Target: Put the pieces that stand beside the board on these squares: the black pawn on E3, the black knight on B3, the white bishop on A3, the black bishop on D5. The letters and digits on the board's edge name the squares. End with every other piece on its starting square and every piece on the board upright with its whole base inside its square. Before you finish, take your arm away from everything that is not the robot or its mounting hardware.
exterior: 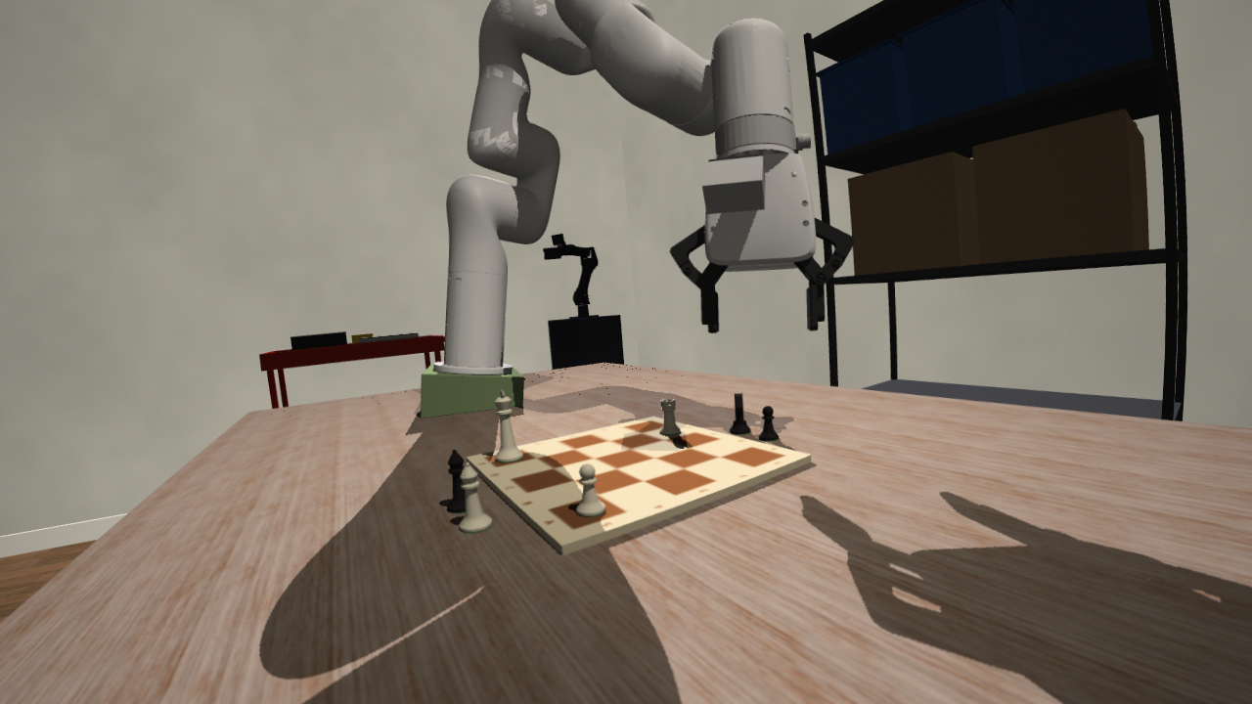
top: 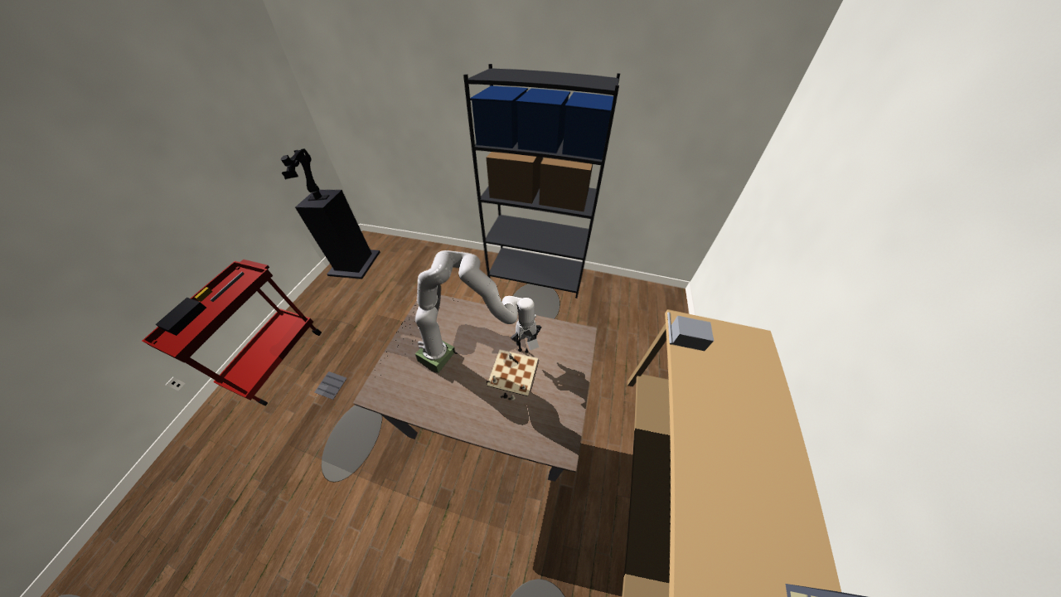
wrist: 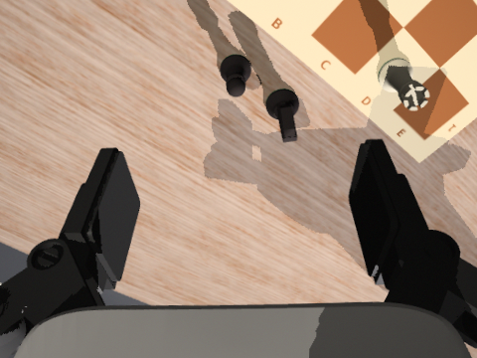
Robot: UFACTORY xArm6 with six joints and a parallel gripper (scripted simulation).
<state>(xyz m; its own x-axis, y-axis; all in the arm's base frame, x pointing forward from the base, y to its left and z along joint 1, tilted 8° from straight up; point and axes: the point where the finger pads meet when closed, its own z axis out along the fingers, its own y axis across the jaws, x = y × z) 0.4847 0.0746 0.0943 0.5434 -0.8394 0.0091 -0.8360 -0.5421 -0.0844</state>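
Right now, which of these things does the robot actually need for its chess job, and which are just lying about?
Part of the job: board, black pawn, black bishop, black knight, white bishop, the open, empty gripper.

Just lying about: shelf, blue bins, brown boxes, red table, small black arm.

Wooden table with chessboard, four loose pieces beside it.
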